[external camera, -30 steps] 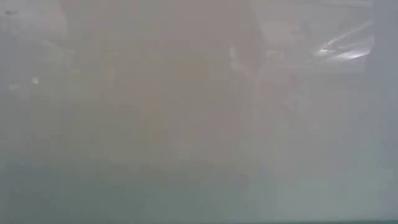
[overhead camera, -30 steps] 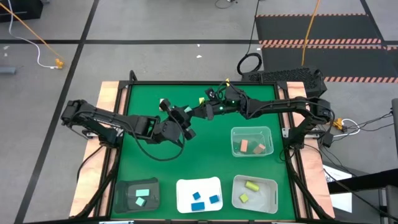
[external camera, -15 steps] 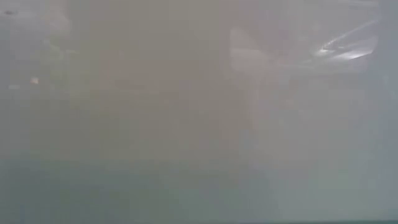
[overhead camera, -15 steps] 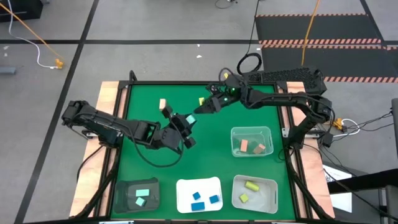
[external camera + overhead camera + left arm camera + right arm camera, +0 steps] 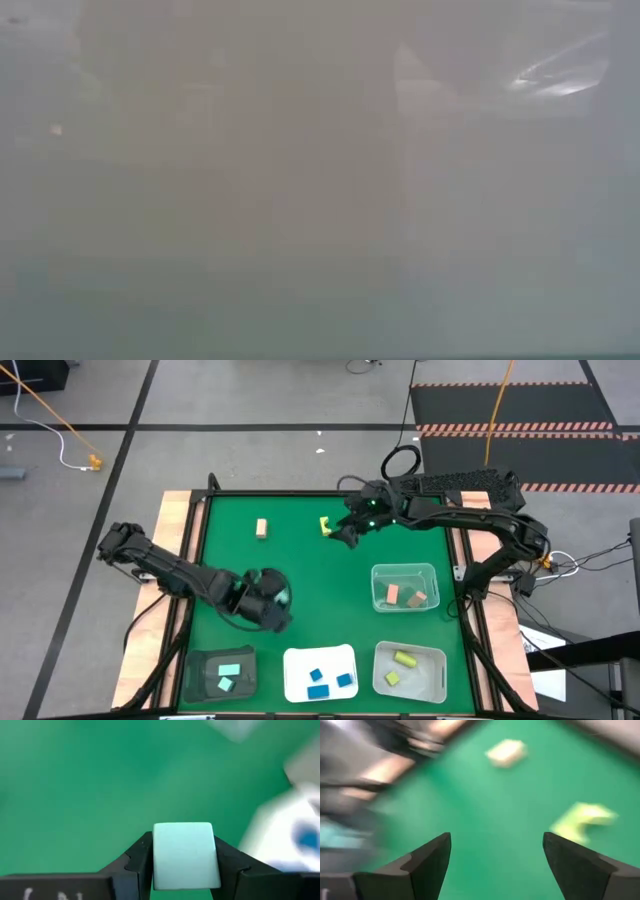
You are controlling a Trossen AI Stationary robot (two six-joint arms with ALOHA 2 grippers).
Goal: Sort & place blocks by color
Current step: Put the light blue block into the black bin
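Note:
My left gripper is over the green mat's near left part, shut on a pale mint block. My right gripper is open and empty at the far middle of the mat, just right of a yellow block that lies on the mat. In the right wrist view the open fingers face this yellow block and a tan block beyond it. The tan block lies on the mat at the far left. The low view shows only haze. My left gripper pinches the mint block by two opposite sides between its two fingers. The block's broad pale face shows between them. It is held above the mat.
Along the near edge stand a dark tray with mint blocks, a white tray with blue blocks and a clear bin with yellow blocks. A clear bin with tan blocks stands at the right.
My left gripper has carried the mint block from the mat's middle toward the near edge, turning toward the trays. My right gripper has drawn back toward the table's right and far edge, away from the left arm, and now stands beside the yellow block.

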